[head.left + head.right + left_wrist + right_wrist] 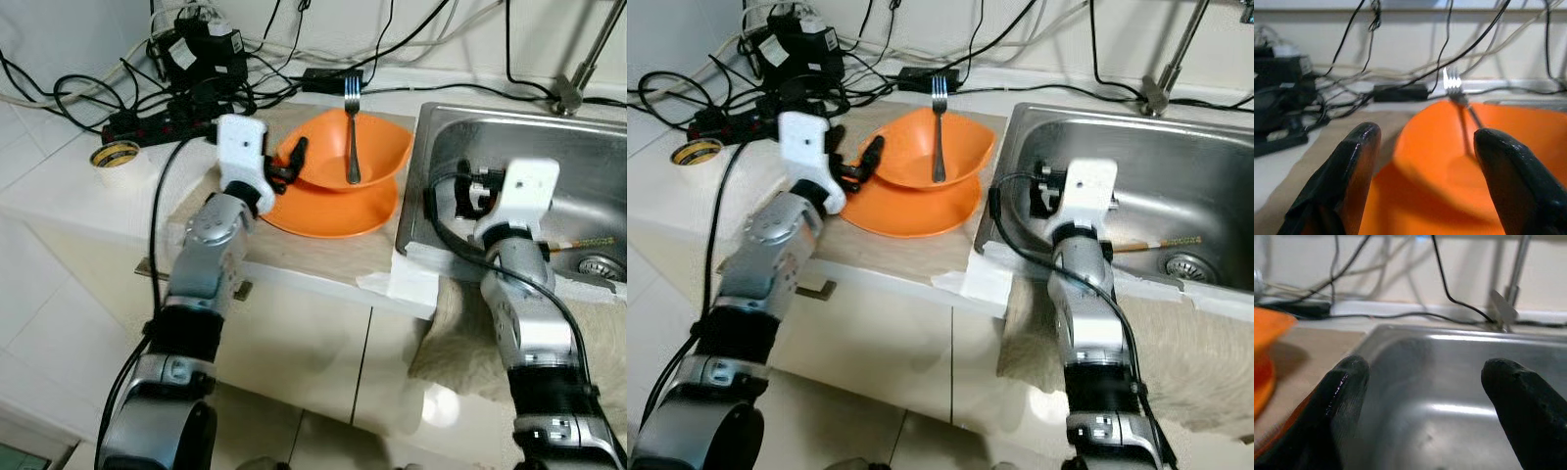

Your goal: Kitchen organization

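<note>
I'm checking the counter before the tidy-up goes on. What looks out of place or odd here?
A fork stands in the orange bowl, tines up, leaning on the far rim. The bowl sits tilted on an orange plate. A power strip and tangled cables lie on the counter at the back left, by the wall.
</note>
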